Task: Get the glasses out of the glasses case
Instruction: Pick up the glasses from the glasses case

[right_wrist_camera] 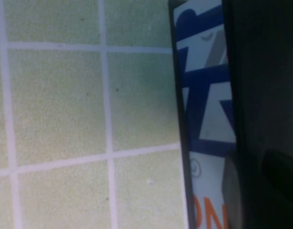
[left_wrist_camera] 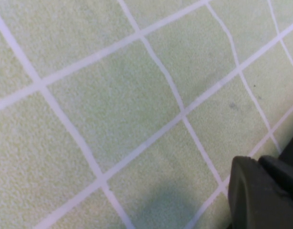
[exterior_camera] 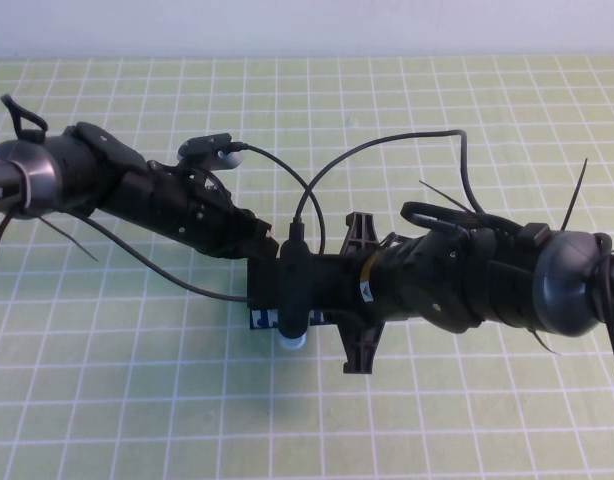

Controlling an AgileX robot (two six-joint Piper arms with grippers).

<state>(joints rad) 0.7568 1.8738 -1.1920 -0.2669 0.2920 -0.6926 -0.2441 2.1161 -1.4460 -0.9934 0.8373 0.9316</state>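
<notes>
A pale green tablecloth (exterior_camera: 467, 420) printed with a white grid covers the whole table, its weave soft and slightly fuzzy in the wrist views, with a few gentle wrinkles bending the lines. Two matte black arms of rounded, jointed segments reach inward from either side and meet over the middle of the cloth, thin black cables looping between them. The left arm (exterior_camera: 137, 190) slants in from the robot's left, and the left gripper (exterior_camera: 257, 275) sits low at the centre, almost wholly hidden under the other arm's wrist; a blunt, dark, hard-edged corner of it shows against the cloth in its own wrist view (left_wrist_camera: 261, 195), and its fingers are pressed together on nothing. The right arm (exterior_camera: 487, 280) comes in from the robot's right, and the right gripper (exterior_camera: 287, 310) hangs directly over the glasses case (exterior_camera: 262, 320); its fingers are buried in shadow, so their state cannot be told. The case lies on the cloth at the centre beneath both wrists, only a sliver of its front peeking out in the high view. The right wrist view shows that front face up close: a flat, smooth, light-blue panel (right_wrist_camera: 204, 109) with a thin black edge, dark-blue blocky shapes and an orange letter. The glasses cannot be seen in any view.
</notes>
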